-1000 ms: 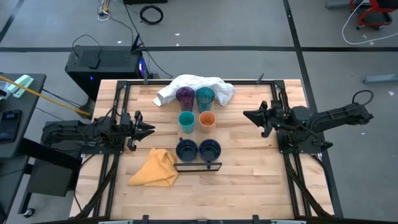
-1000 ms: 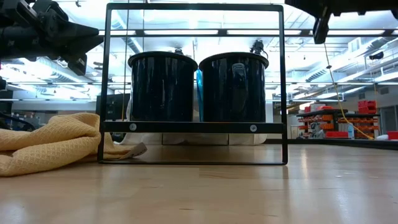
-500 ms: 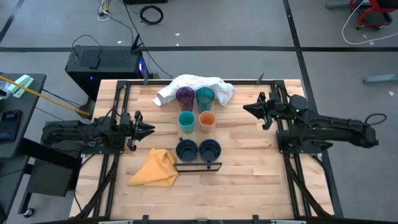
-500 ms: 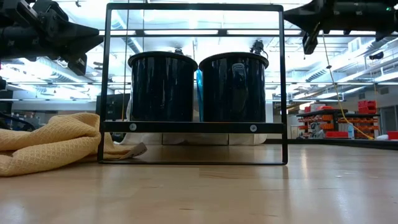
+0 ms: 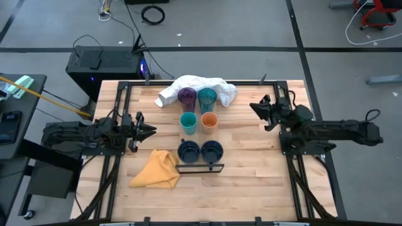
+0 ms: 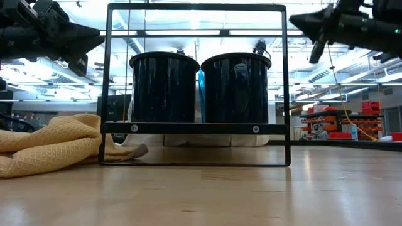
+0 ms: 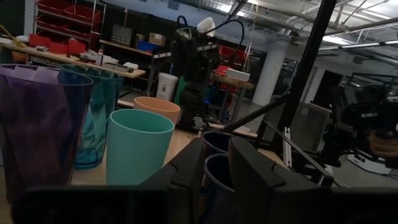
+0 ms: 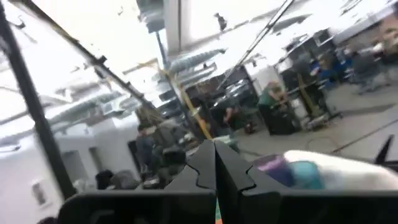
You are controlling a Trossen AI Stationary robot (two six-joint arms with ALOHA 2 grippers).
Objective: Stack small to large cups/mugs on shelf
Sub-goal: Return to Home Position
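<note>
Since the cups (image 5: 208, 120) on the shelf (image 5: 200, 167) stand left of the right claw (image 5: 254, 107), fingers together, it can retreat rightward; left claw (image 5: 152, 130), slightly parted, waits.

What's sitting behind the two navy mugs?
From above, a teal cup and an orange cup, then two tumblers. In the low view the mugs hide all but a teal sliver.

yellow waffle-weave cloth (image 5: 157, 171): crumpled, near left | white crumpled cloth (image 5: 196, 84): far centre | slatted wooden tabletop (image 5: 248, 182): under both | black boxy case (image 5: 103, 66): floor, far left
</note>
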